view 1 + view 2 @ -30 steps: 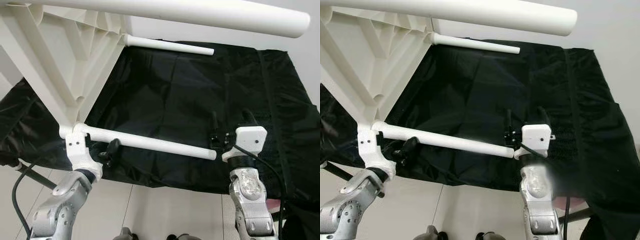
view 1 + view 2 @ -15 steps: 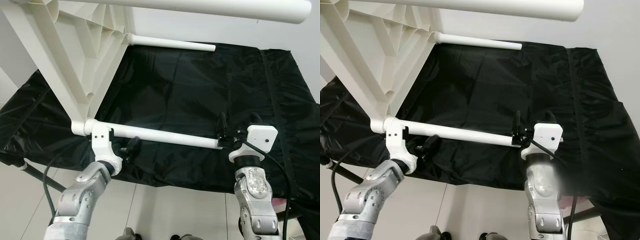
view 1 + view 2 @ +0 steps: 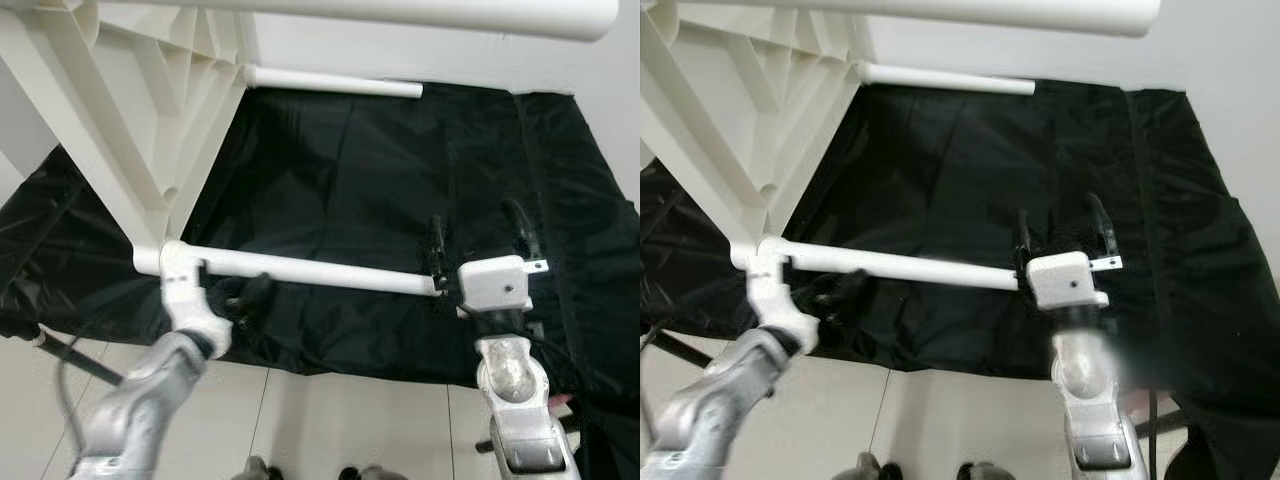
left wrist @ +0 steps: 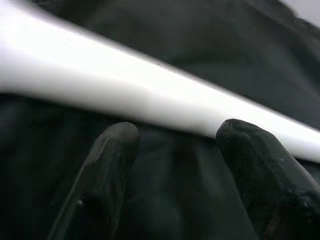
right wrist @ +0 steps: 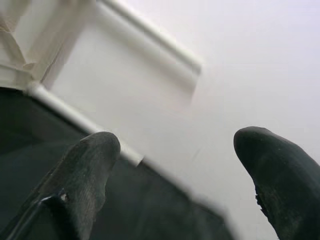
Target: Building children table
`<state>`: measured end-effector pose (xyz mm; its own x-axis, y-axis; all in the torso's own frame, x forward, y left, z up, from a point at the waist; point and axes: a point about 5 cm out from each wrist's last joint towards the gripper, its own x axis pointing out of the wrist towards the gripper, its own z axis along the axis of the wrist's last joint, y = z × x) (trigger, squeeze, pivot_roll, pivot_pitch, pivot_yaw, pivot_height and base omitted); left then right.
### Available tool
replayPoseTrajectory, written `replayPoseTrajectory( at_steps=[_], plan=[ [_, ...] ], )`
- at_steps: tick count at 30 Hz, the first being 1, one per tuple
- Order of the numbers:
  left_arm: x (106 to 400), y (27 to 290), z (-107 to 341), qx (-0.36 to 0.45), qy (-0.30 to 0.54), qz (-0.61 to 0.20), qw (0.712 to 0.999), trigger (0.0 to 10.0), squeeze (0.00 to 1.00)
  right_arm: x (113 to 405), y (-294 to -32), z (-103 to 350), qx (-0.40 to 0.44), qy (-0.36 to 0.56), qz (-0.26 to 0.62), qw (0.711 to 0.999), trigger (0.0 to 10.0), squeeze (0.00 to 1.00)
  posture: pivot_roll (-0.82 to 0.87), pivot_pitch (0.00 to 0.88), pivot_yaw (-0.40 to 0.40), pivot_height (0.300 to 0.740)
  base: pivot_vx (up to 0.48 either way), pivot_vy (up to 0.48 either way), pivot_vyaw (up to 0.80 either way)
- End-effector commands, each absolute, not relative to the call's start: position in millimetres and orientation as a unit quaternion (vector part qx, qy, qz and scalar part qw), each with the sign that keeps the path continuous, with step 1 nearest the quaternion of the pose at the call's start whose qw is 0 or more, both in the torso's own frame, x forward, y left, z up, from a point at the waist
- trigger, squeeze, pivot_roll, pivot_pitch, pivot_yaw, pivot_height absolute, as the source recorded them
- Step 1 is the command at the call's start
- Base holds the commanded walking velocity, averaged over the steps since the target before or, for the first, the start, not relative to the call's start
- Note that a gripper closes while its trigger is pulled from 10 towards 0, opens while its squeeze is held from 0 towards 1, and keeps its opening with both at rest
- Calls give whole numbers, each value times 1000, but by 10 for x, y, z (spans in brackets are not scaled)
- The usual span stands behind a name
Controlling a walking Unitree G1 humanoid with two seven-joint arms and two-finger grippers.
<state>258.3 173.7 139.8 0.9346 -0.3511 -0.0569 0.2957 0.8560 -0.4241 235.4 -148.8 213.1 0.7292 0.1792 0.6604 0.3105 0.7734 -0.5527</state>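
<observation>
A white plastic children's table stands on its side at the left, its ribbed underside facing me. Three white tube legs stick out to the right: a lower leg, a far leg and a top leg. My left gripper is open just under the lower leg near its socket; in the left wrist view the lower leg crosses beyond the fingertips. My right gripper is open, pointing up, and the leg's free end lies beside its inner finger.
A black cloth covers the low surface under the table and hangs over its front edge. Pale floor tiles show below, between my arms. A white wall stands behind.
The lower leg's free end has risen a little. My left arm now shows blurred, its gripper still under the leg. My right wrist has turned and lifted beside the leg's end.
</observation>
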Motion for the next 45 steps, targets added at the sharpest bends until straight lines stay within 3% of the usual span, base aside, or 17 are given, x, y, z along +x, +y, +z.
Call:
replayPoseTrajectory(
  at_steps=[1,3,5,7,9,12,14,19,29,40,45],
  plan=[
    [2520,1697,1405,-219,59,-246,942,10000,0,2328,-1421,2108,-351,-381,-31,855,10000,0,-3,162,51,740,0,0,0],
    [2451,1765,1403,-200,65,-261,942,10000,0,2346,-1330,2116,-360,-400,-11,843,10000,0,8,166,39,740,0,0,0],
    [2430,1843,1398,-191,72,-259,944,10000,0,2352,-1205,2200,-383,-439,23,812,10000,0,15,165,41,740,0,0,0],
    [2432,1858,1398,-191,72,-257,945,10000,0,2350,-1180,2221,-389,-448,31,804,10000,0,15,165,41,740,0,0,0],
    [2454,1895,1406,-190,73,-251,946,10000,0,2363,-1126,2488,-407,-511,50,756,10000,0,7,161,47,740,0,0,0],
    [2465,1901,1412,-186,73,-251,947,10000,0,2361,-1110,2570,-418,-531,58,735,10000,0,11,160,46,740,0,0,0],
    [2506,1895,1438,-183,72,-252,948,10000,0,2365,-1130,2721,-438,-570,65,692,10000,0,2,155,57,740,0,0,0],
    [2569,1842,1466,-187,69,-256,946,10000,0,2389,-1166,3068,-432,-614,48,659,10000,0,-2,152,59,740,0,0,0],
    [2608,1742,1460,-197,67,-263,942,10000,0,2422,-1110,3232,-432,-641,56,632,10000,0,-9,150,58,740,0,0,0],
    [2696,1680,1466,-198,62,-264,942,10000,0,2444,-840,3421,-429,-658,155,599,10000,0,-19,153,54,740,0,0,0],
    [2709,1653,1467,-202,59,-265,941,10000,0,2454,-744,3471,-424,-652,178,603,10000,0,-18,151,41,740,0,0,0]
  ],
)
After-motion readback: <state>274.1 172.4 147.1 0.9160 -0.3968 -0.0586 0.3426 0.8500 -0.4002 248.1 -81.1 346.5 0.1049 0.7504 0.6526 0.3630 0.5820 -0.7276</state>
